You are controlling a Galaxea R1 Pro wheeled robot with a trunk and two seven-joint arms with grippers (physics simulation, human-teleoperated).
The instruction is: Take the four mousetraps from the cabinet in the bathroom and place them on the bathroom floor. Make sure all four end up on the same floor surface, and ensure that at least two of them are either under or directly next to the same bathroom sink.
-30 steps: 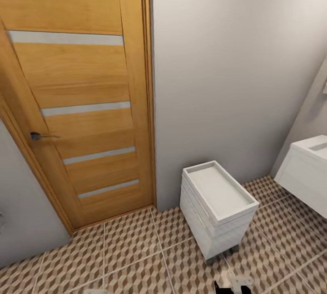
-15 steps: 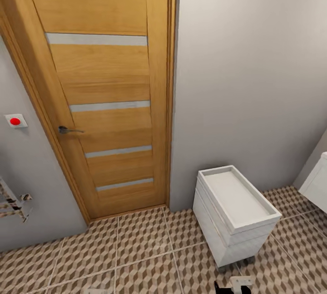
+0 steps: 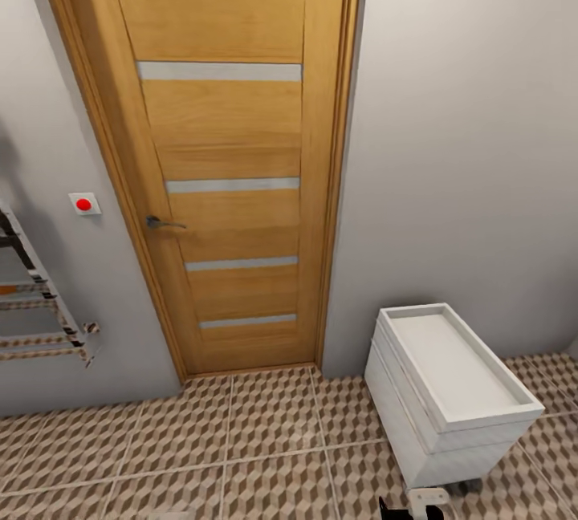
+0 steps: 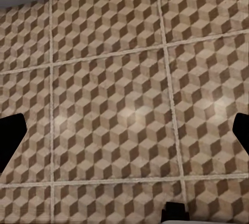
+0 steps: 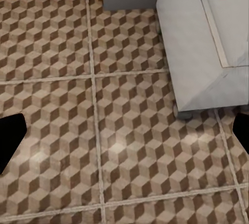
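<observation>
The bathroom floor (image 3: pixel 265 440), tiled in a brown-and-beige cube pattern, spreads below a wooden door. My left gripper (image 4: pixel 127 133) hangs open over bare tiles (image 4: pixel 114 79), its black fingertips (image 4: pixel 11 137) far apart with nothing between them. My right gripper (image 5: pixel 125 130) is open too, above floor tiles (image 5: pixel 129 146) just beside the foot of a white drawer unit (image 5: pixel 202 42). The mousetraps, the cabinet and the sink are out of view.
A shut orange-brown door (image 3: pixel 229 175) with a lever handle (image 3: pixel 160 222) faces me. A white wheeled drawer unit (image 3: pixel 449 392) stands at the right against the grey wall. A towel rail (image 3: pixel 44 319) and a red-button switch (image 3: pixel 83 204) are on the left wall.
The head camera has swung left: the door and drawer unit slid right in the picture, the white vanity left at the right edge, and the towel rail and red button came in.
</observation>
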